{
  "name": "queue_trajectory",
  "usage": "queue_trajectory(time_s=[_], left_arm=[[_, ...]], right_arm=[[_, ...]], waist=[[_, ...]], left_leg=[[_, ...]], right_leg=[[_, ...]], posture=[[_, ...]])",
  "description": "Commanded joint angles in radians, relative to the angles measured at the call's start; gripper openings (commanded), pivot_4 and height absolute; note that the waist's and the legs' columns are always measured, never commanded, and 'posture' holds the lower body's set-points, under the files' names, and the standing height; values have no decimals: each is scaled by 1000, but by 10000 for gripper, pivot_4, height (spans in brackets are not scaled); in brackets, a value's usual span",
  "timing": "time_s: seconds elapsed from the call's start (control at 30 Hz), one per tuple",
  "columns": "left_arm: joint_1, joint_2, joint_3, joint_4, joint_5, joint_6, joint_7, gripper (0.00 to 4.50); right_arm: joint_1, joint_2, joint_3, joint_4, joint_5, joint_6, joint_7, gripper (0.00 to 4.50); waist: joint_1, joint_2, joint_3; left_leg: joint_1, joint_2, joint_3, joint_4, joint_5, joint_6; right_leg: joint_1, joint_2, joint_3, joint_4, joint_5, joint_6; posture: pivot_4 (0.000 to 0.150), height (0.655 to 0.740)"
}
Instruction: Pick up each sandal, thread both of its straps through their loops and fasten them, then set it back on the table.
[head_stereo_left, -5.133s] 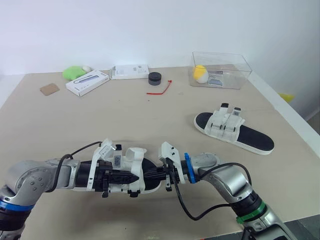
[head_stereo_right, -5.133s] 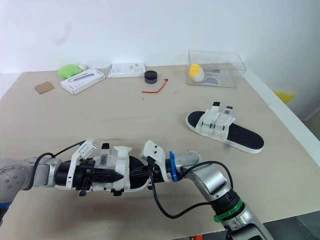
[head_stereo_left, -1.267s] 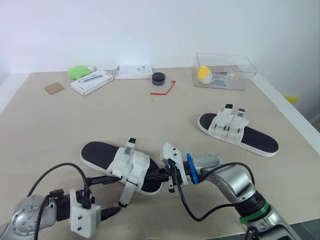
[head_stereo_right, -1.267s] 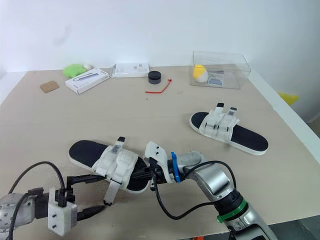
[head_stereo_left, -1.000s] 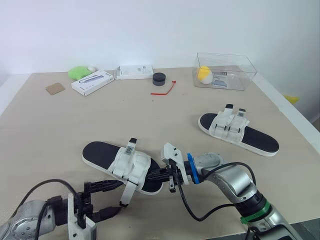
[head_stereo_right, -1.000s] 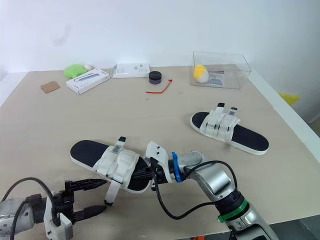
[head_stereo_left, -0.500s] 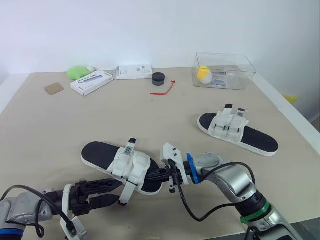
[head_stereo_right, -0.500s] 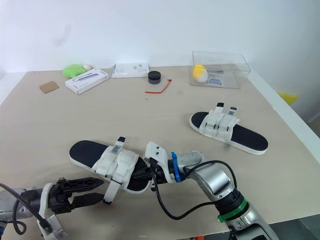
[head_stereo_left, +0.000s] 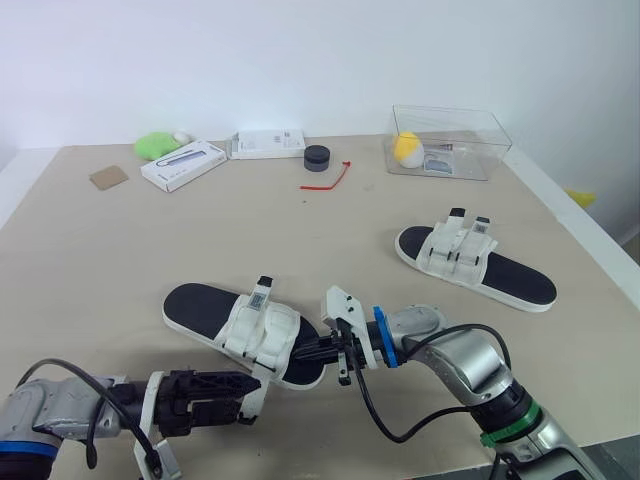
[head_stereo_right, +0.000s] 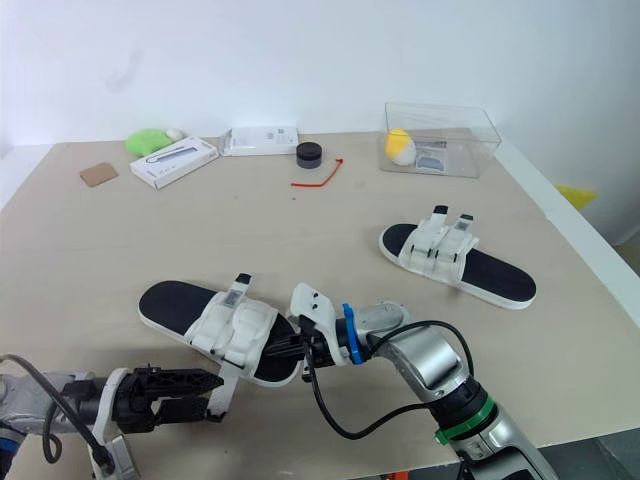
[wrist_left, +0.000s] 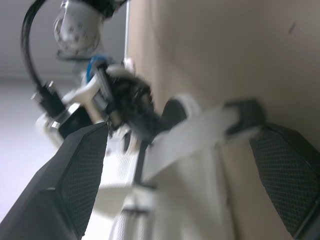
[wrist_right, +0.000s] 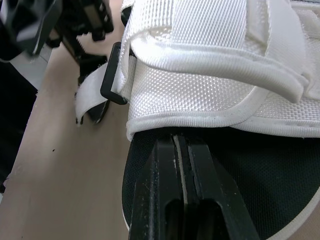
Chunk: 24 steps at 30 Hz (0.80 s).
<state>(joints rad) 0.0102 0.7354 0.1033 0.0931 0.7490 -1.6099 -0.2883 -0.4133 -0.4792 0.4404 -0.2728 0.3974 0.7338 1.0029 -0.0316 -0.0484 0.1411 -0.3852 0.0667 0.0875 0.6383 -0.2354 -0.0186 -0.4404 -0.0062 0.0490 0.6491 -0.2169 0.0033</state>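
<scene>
— Where is the sandal you're working on?

— The near sandal (head_stereo_left: 205, 310) lies flat on the table (head_stereo_left: 100, 250) just in front of me, black footbed up. My right gripper (head_stereo_left: 318, 351) is shut over its footbed, at the end toward my right and just under the white upper. In the right wrist view my two fingers (wrist_right: 160, 200) press together over the footbed.

— And your left side?

— My left gripper (head_stereo_left: 245, 398) sits low over the table on the near side of that sandal, spread wide. The loose strap (head_stereo_left: 258, 385) hangs off the near edge of the upper and runs down between its fingers. In the left wrist view one finger (wrist_left: 75, 175) stands clear of the strap on each side, so nothing is pinched there.

— Is that strap through its loop?

— The black loop (wrist_right: 112, 75) sits at the edge of the upper, right where the strap comes away. Whether the strap passes through it, I cannot tell. A second strap's dark tip (head_stereo_left: 263, 287) stands up on the far side of the upper.

— The other sandal?

— The far sandal (head_stereo_left: 515, 283) lies on the table well off to my right, between me and the clear box (head_stereo_left: 450, 140), with two strap tips pointing up. Neither gripper is near it.
</scene>
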Motion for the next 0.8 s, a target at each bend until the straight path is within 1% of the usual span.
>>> queue_trajectory(time_s=[0.03, 0.07, 0.17, 0.2, 0.23, 0.27, 0.37, 0.4, 0.43, 0.53, 0.57, 0.63, 0.7, 0.8], left_arm=[[-1, 12, -19, -27, 11, -5, 23, 44661], [-3, 11, -23, -24, 11, -5, 22, 44661], [-9, 6, -27, -18, 10, -5, 20, 36430], [-11, 4, -29, -17, 8, -3, 17, 30561], [-12, 3, -32, -15, 8, 0, 15, 27011], [-13, 3, -34, -15, 8, 1, 14, 22549], [-14, 3, -40, -16, 5, 8, 13, 8771], [-14, 3, -42, -17, 3, 10, 13, 3219], [-13, 3, -44, -17, 1, 12, 13, 206], [-15, 11, -65, -12, -25, 11, 21, 206], [-13, 36, -104, -23, -67, 15, 28, 206], [-4, 107, -203, -71, -177, 51, 34, 206], [2, 167, -266, -129, -277, 116, 32, 206], [2, 306, -395, -228, -501, 284, -18, 206]], right_arm=[[1, -8, 18, 7, -12, 16, 0, 0], [0, -8, 18, 7, -12, 16, -1, 0], [-1, -9, 17, 9, -13, 16, -1, 0], [-1, -9, 17, 9, -13, 16, -1, 0], [-1, -10, 17, 9, -13, 15, 0, 0], [-2, -10, 17, 10, -13, 15, 0, 0], [-2, -10, 17, 10, -14, 14, 1, 0], [-3, -11, 17, 10, -14, 13, 2, 0], [-3, -11, 17, 11, -14, 13, 2, 0], [-3, -12, 18, 11, -14, 12, 3, 0], [-4, -13, 18, 12, -14, 12, 5, 0], [-5, -13, 18, 13, -14, 12, 6, 0], [-6, -14, 19, 13, -14, 13, 7, 0], [-8, -15, 20, 16, -15, 11, 9, 0]], waist=[[0, 0, 0], [0, 0, 0], [0, 0, 0], [0, 0, 0], [0, 0, 0], [0, 0, 0], [0, 0, 0], [0, 0, 0], [1, 1, -1], [1, 2, -1], [1, 2, -1], [1, 1, -2], [1, 2, -1], [0, 1, -1]], left_leg=[[0, 0, 0, 0, 0, 0], [0, 0, 0, 0, 0, 0], [0, 0, 0, 0, 0, 0], [0, 0, 0, 0, 0, 0], [0, 0, 0, 0, 0, 0], [0, 0, 0, 0, 0, 0], [0, 0, 0, 0, 0, 0], [0, 0, 0, 0, 0, 0], [0, 0, 0, 0, 0, 0], [0, 0, 0, 0, 0, 0], [0, 0, 0, 1, 0, 0], [0, 0, 0, 1, 0, 0], [0, 0, 0, 1, 0, 0], [0, 0, 0, 1, 0, 0]], right_leg=[[0, 0, 0, 0, 0, 0], [0, 0, 0, 0, 0, 0], [0, 0, 0, 0, 0, 0], [0, 0, 0, 0, 0, 0], [0, 0, 0, 0, 0, 0], [0, 0, 0, 0, 0, 0], [0, 0, 0, 0, 1, -1], [0, 0, 0, 0, 1, -1], [0, 0, 0, 0, 1, -1], [0, 0, 0, 0, 1, 0], [1, 0, 0, 0, 1, 0], [1, 0, 0, 0, 1, 1], [0, 0, 1, 0, 1, 1], [0, -1, 0, 0, 1, 1]], posture=[[1500, 7400], [1500, 7400], [1500, 7400], [1500, 7400], [1500, 7400], [1500, 7400], [1500, 7400], [1500, 7400], [1500, 7400], [1500, 7400], [1500, 7400], [1500, 7400], [1500, 7400], [1500, 7400]])
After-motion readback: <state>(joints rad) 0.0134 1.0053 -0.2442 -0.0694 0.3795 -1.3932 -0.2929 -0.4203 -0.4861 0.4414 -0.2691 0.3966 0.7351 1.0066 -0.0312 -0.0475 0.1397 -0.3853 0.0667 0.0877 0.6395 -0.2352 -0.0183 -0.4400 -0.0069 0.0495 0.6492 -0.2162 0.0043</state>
